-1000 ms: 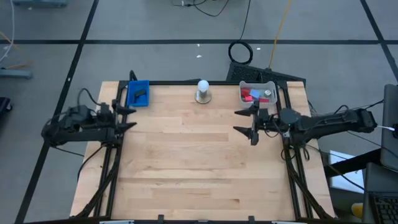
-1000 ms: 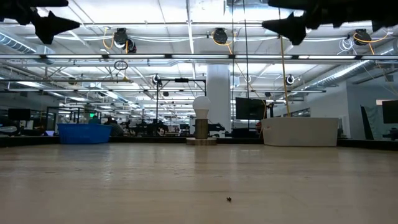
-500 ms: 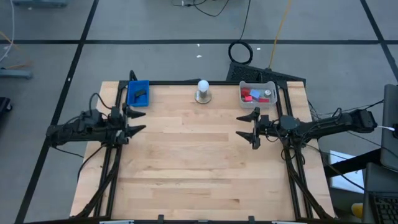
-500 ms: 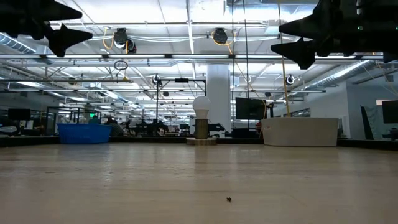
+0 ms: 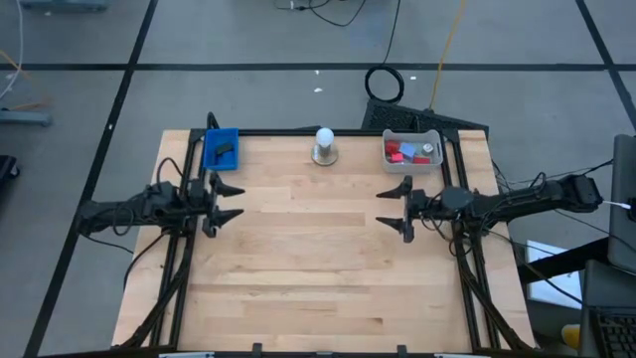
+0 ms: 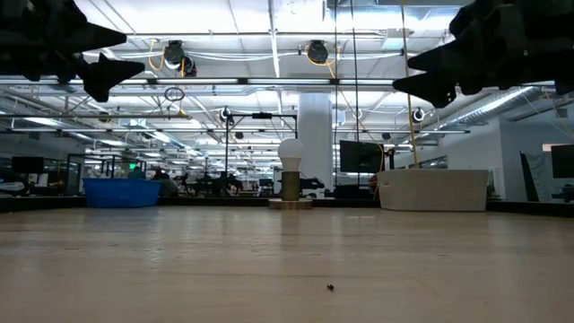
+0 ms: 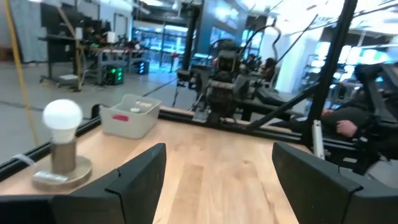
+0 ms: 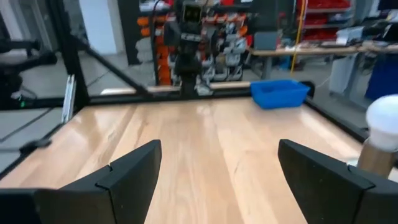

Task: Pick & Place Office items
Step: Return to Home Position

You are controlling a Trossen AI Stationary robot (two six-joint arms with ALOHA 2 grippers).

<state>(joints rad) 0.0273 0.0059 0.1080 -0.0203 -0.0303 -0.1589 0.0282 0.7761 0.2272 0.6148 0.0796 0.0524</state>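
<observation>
The office items are tiny red, light-blue and white pieces lying in the grey tray at the far right corner, plus a dark piece in the blue tray at the far left. The left wrist view shows red bits in the grey tray. My left gripper hovers open over the table's left edge, fingers pointing right. My right gripper hovers open right of centre, pointing left. Both are empty and well above the wood.
A white ball on a round base stands at the far edge's middle, also in the wrist views. The blue tray shows beyond my right fingers. Bare wooden table top stretches between the arms and toward the near edge.
My left gripper has moved toward the table's right, coming in over the left edge, and has sunk a little. My right gripper has drifted slightly toward the near edge and come down a little as its arm levelled out. Both stayed open.
</observation>
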